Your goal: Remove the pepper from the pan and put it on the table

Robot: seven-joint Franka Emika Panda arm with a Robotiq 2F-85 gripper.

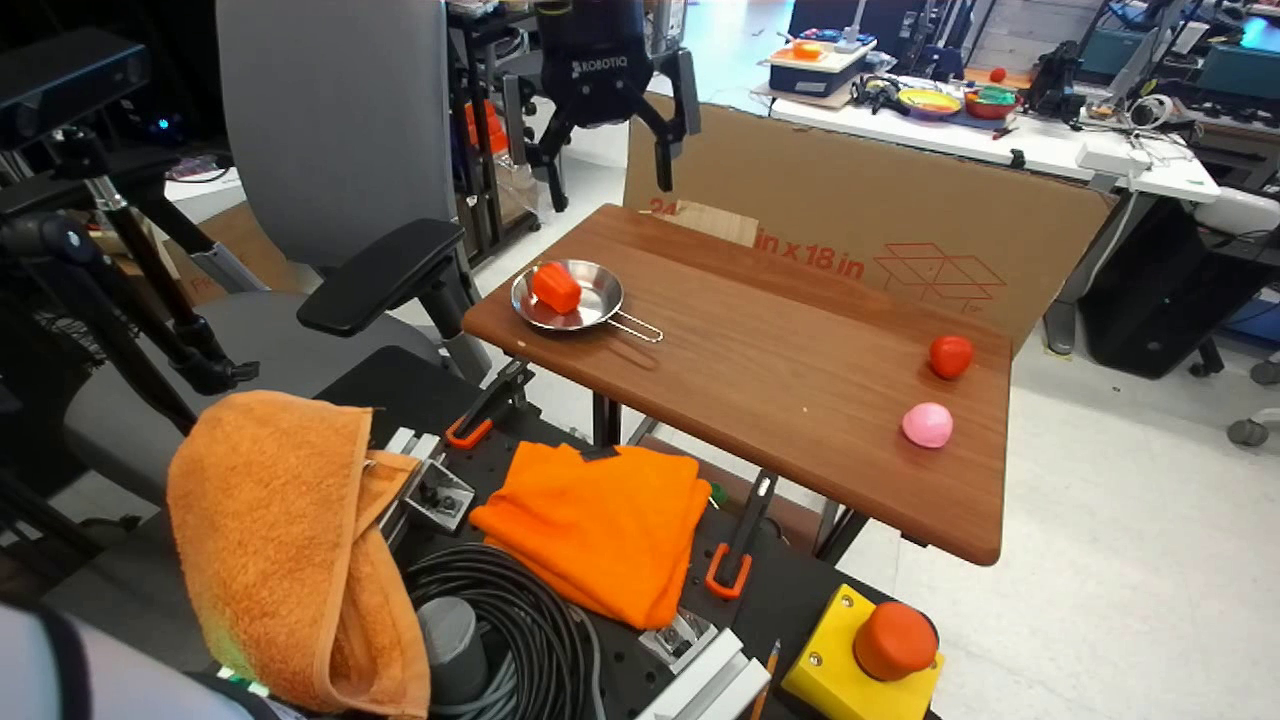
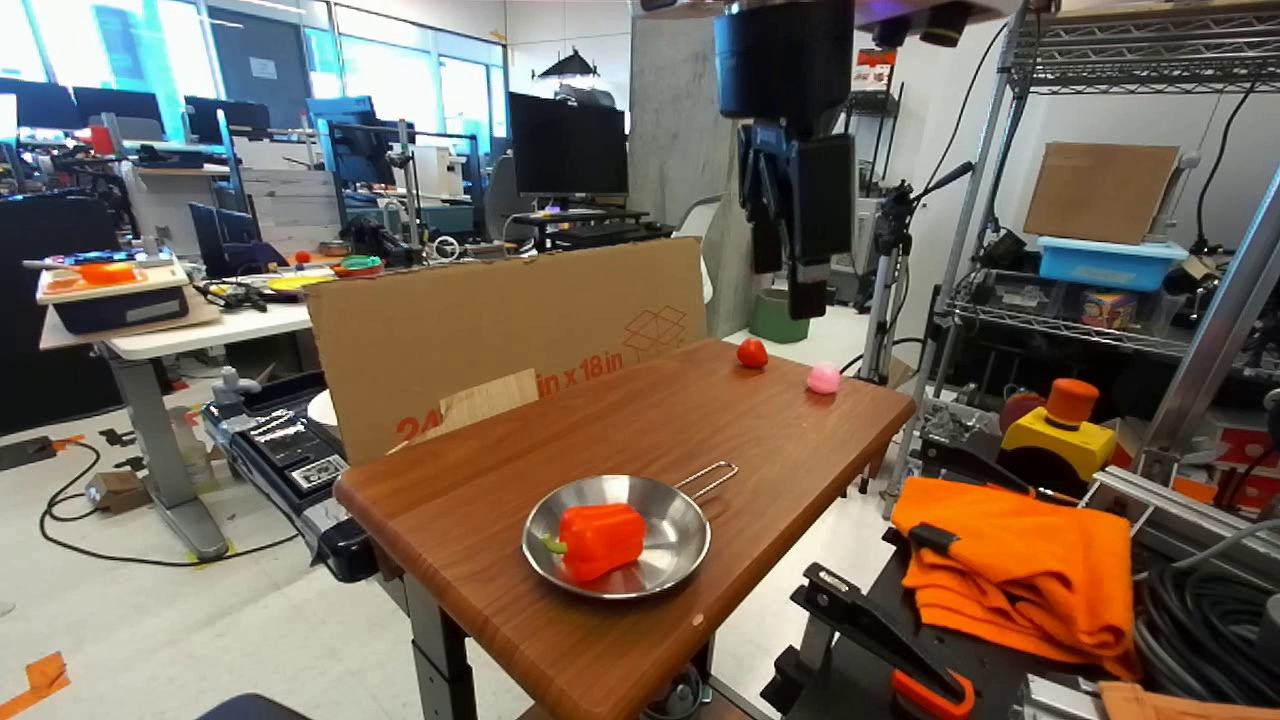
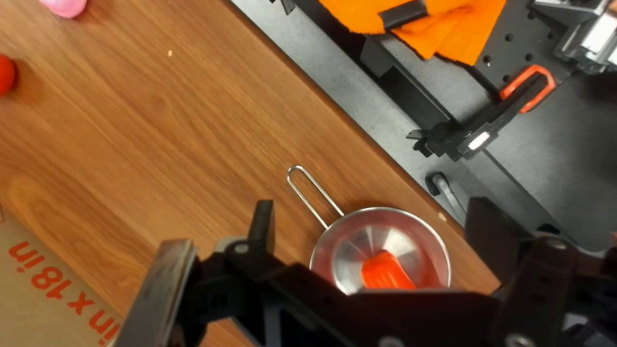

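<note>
We hold our empty jaws wide apart; the bell pepper (image 2: 606,540) lies in the metal pan (image 2: 675,542) on the table (image 2: 500,480).

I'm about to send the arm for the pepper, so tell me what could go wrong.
The pepper lies inside the raised sides of the pan, so the open gripper might strike them on its way down. The pan also stands near an edge of the table, so a knock could push it off.

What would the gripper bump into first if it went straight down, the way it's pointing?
Probably the handle of the pan, or the table right beside it. The gripper hangs well above, so depth is hard to judge.
</note>
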